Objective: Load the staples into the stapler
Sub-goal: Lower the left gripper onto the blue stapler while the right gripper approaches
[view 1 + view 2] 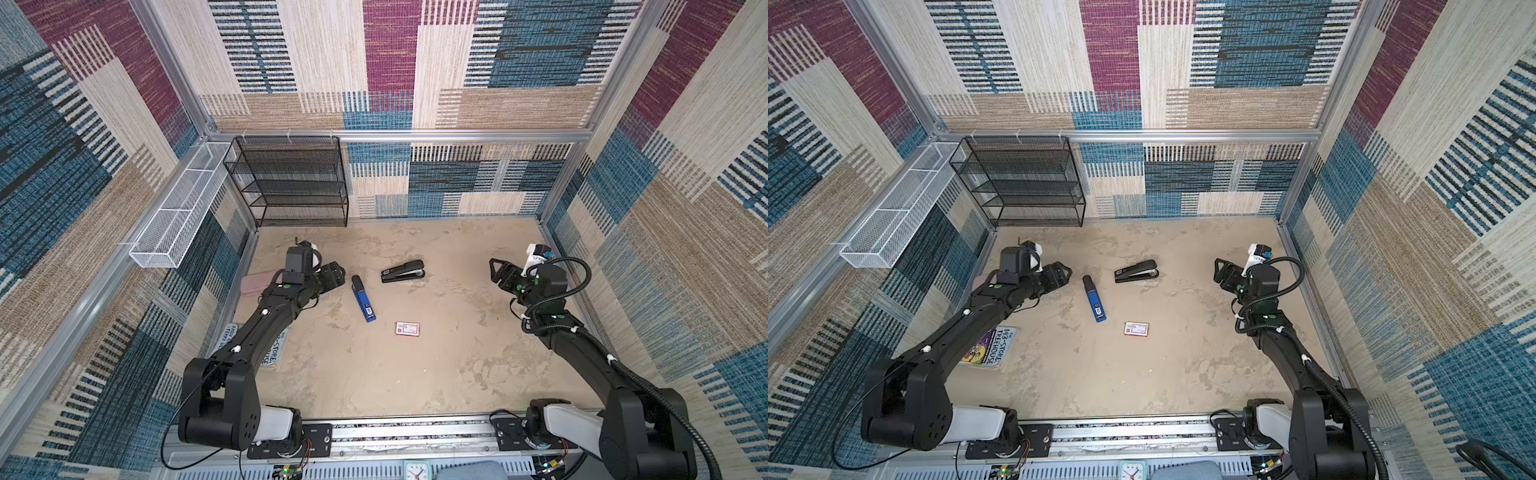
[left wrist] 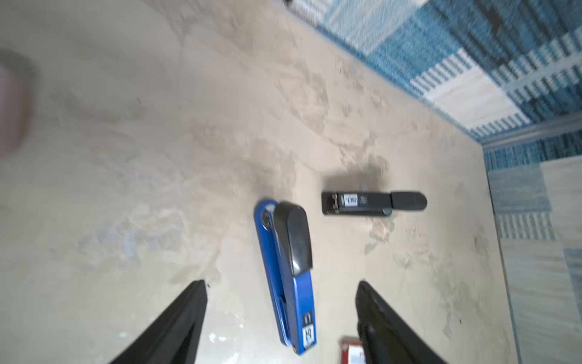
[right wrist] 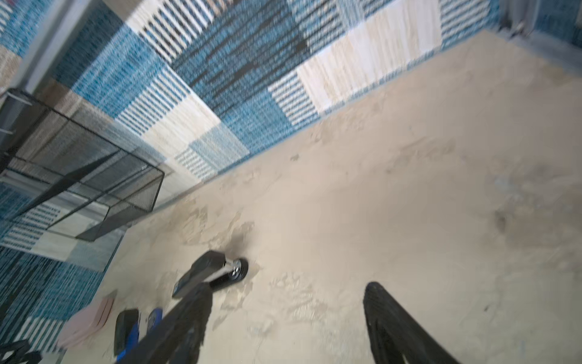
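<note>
Two staplers lie mid-table: a black stapler (image 1: pixel 403 271) (image 1: pixel 1136 271) (image 2: pixel 371 203) (image 3: pixel 209 272) and a blue stapler (image 1: pixel 363 298) (image 1: pixel 1094 298) (image 2: pixel 286 277) with a black top. The staples' small flat white box (image 1: pixel 407 328) (image 1: pixel 1136 328) with a red-and-pink label lies shut, nearer the front. My left gripper (image 1: pixel 338 274) (image 2: pixel 282 283) hangs open just left of the blue stapler, touching nothing. At the right side my right gripper (image 1: pixel 496 270) (image 3: pixel 288 286) is open and empty, well apart from the black stapler.
A pink oblong case (image 1: pixel 254 283) lies under my left arm by the left wall. A picture book (image 1: pixel 986 347) lies at the left edge. A black mesh shelf (image 1: pixel 291 183) stands at the back left, and a white mesh basket (image 1: pixel 183 208) hangs on the left wall.
</note>
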{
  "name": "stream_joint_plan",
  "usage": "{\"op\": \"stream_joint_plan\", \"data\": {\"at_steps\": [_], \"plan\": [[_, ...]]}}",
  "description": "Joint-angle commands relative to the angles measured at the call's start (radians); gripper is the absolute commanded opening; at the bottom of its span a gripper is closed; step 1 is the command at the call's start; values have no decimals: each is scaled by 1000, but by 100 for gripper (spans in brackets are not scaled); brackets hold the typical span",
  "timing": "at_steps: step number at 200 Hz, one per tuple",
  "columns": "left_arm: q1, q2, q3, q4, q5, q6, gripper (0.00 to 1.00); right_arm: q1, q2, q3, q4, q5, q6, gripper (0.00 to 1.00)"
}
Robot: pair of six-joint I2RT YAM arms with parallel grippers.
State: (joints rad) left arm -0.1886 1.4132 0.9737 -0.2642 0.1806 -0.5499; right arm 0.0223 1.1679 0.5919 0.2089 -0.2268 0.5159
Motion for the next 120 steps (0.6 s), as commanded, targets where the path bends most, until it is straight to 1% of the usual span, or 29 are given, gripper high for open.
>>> {"op": "stream_joint_plan", "data": {"at_steps": [1, 29, 44, 62, 96, 120], "plan": [[-74, 56, 51, -181, -91, -74, 78, 37, 12, 1, -87, -77, 35, 78], [-149, 150, 140, -232, -190, -95, 80, 117, 36, -19, -92, -63, 56, 78], [-165, 211, 203, -267, -232, -95, 80, 149, 48, -37, -77, -62, 70, 78], [-171, 299, 280, -300, -251, -93, 80, 172, 62, -52, -65, -62, 80, 77], [-177, 449, 406, -345, -277, -89, 72, 200, 82, -61, -58, -55, 90, 76], [-178, 522, 472, -357, -252, -83, 62, 215, 101, -63, -55, -51, 90, 75]]}}
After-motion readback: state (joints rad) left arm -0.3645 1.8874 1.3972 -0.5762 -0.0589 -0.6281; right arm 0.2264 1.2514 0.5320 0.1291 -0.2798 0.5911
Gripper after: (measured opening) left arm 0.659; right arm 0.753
